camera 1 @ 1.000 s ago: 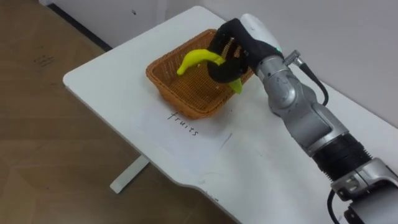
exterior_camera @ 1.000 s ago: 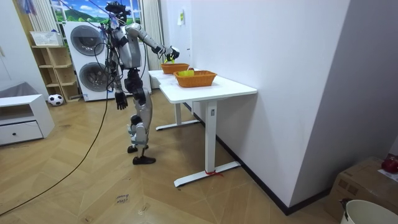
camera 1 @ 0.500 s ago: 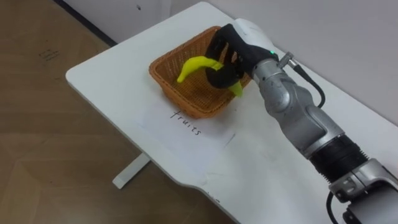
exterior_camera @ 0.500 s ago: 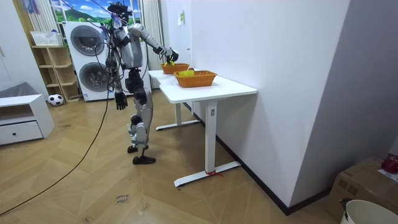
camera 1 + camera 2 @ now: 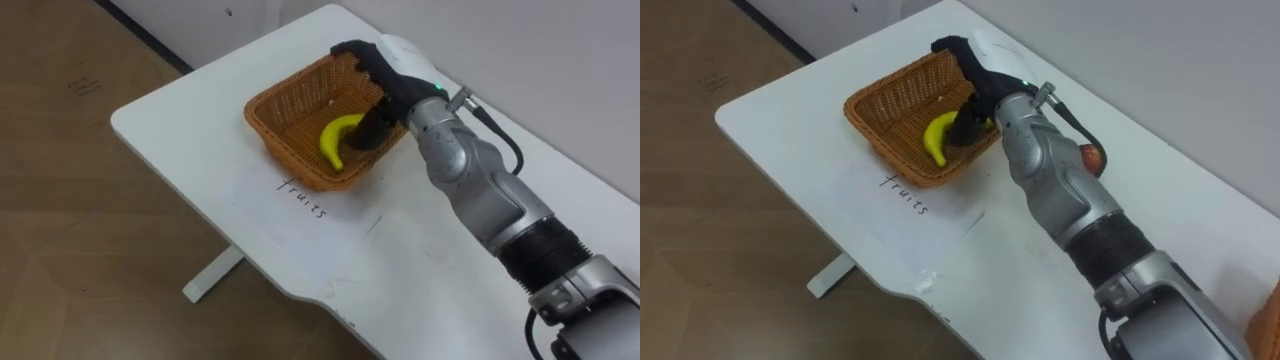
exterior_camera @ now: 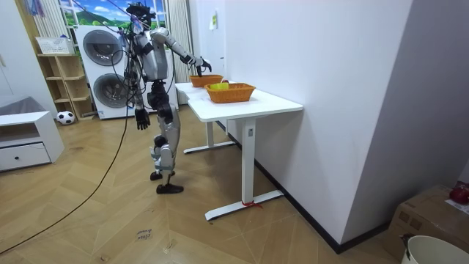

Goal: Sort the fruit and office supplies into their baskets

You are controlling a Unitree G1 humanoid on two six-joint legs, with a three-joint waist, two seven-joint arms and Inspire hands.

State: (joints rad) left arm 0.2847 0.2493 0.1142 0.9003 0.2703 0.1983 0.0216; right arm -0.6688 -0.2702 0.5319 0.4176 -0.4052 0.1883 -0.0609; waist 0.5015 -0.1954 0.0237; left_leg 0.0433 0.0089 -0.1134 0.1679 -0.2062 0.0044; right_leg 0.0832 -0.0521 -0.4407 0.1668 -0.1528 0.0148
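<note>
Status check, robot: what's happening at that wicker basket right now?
Right hand open over the basket. Banana lying inside it. Left hand hanging at its side. Nothing in the way.

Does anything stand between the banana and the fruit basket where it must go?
Nothing visible does. The banana already lies inside the wicker basket, on its bottom. The right hand is above the basket's far side, fingers open, holding nothing. The left hand hangs at the robot's side.
</note>
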